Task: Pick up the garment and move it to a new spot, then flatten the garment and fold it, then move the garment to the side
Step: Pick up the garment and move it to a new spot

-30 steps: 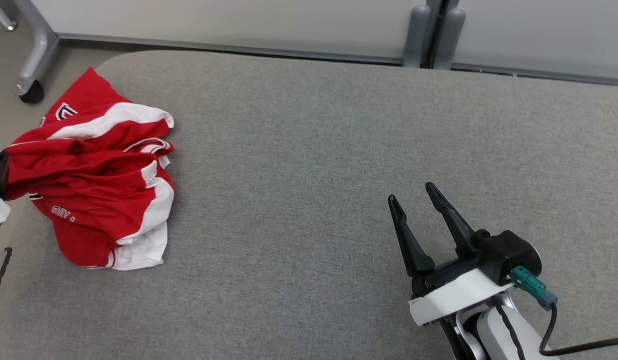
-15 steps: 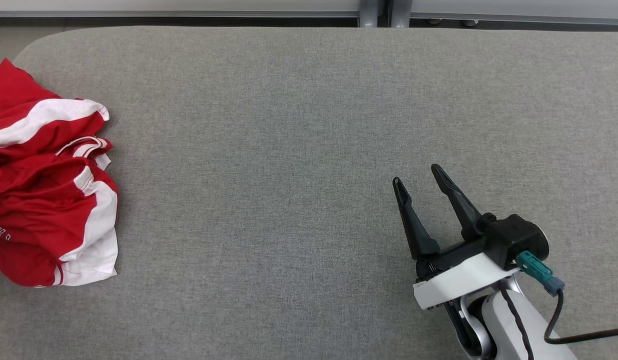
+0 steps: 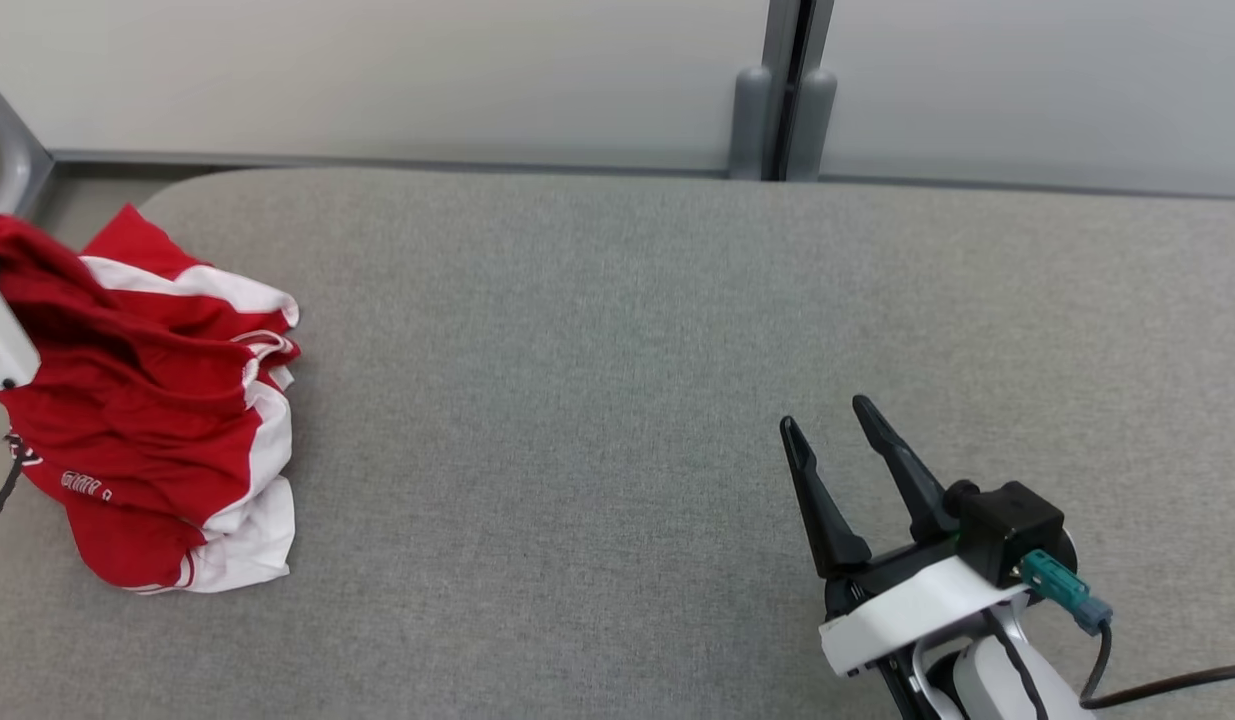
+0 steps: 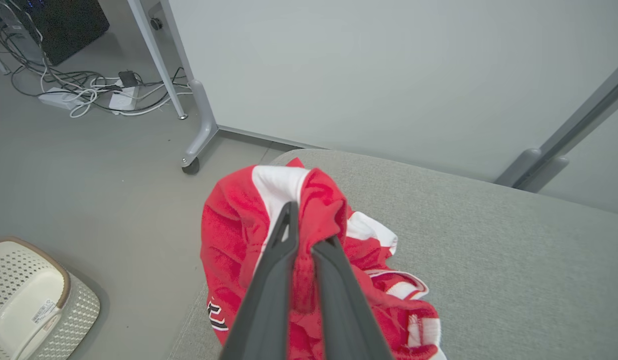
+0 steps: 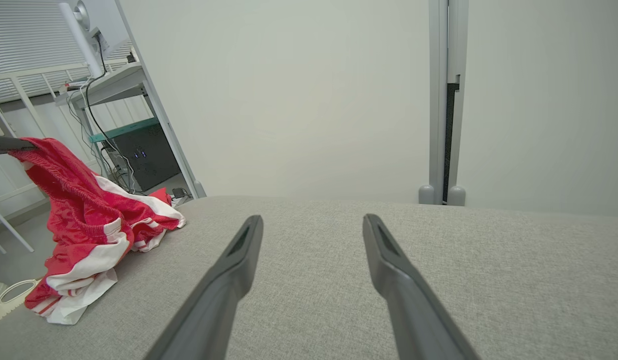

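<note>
Left gripper (image 4: pixel 309 225) pinches a gathered edge of the crumpled red-and-white fabric garment (image 3: pixel 167 420) at the grey padded table's (image 3: pixel 617 350) nine o'clock end, likely soft, light, slippery, best held by a bunched hem, right gripper (image 3: pixel 823 413) spread at five o'clock.

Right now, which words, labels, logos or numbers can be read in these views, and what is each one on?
No text can be read with certainty.
White lettering on the red garment: blurred, unreadable.
Black-and-white mark on the garment, left wrist view: partly folded under, no letters legible.
Sticker inside the white basket: too small to read.
</note>
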`<state>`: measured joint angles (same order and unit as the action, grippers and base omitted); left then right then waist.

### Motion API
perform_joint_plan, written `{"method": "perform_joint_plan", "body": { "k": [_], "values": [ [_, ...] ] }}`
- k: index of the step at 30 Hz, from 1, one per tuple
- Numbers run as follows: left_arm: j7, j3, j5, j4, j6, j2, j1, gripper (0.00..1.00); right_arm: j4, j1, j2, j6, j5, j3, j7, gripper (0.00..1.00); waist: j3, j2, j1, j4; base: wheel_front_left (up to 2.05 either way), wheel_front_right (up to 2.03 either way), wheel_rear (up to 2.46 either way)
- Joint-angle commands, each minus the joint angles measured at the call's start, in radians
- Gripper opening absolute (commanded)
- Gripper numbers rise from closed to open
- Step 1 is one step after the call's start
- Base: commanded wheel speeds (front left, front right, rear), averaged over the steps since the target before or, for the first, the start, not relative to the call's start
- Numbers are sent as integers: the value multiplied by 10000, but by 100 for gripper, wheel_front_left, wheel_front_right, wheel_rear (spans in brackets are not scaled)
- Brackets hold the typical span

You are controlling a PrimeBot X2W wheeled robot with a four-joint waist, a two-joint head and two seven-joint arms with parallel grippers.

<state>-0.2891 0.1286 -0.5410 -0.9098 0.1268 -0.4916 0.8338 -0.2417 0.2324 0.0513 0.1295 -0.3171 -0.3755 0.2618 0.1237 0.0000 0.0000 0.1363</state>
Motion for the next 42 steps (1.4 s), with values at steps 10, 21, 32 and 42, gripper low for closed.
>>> {"method": "perform_joint_plan", "body": {
  "k": [10, 21, 32, 42],
  "values": [
    [-880, 2280, -1101, 3548, 36, -547, -402, 0, -22, -631, 20, 23, -393, 136, 47, 100, -1128, 0, 0, -973, 0, 0, 0],
    [-1487, 3243, -1632, 7162, -60, 42, -700, 0, 54, -612, 23, 23, -426, 558, 44, 100, -1171, 0, 0, -2704, 0, 0, 0],
    [-1138, 3090, -2217, 8768, -672, 1083, -872, 0, 203, -502, 15, 23, -222, 1311, 36, 100, -633, 0, 0, -3373, 0, 0, 0],
    [935, 2407, -2361, 7243, -1310, 693, -4672, 0, 173, -403, 19, 23, -97, 1327, 36, 100, -333, 0, 0, -3261, 0, 0, 0]
  ]
}}
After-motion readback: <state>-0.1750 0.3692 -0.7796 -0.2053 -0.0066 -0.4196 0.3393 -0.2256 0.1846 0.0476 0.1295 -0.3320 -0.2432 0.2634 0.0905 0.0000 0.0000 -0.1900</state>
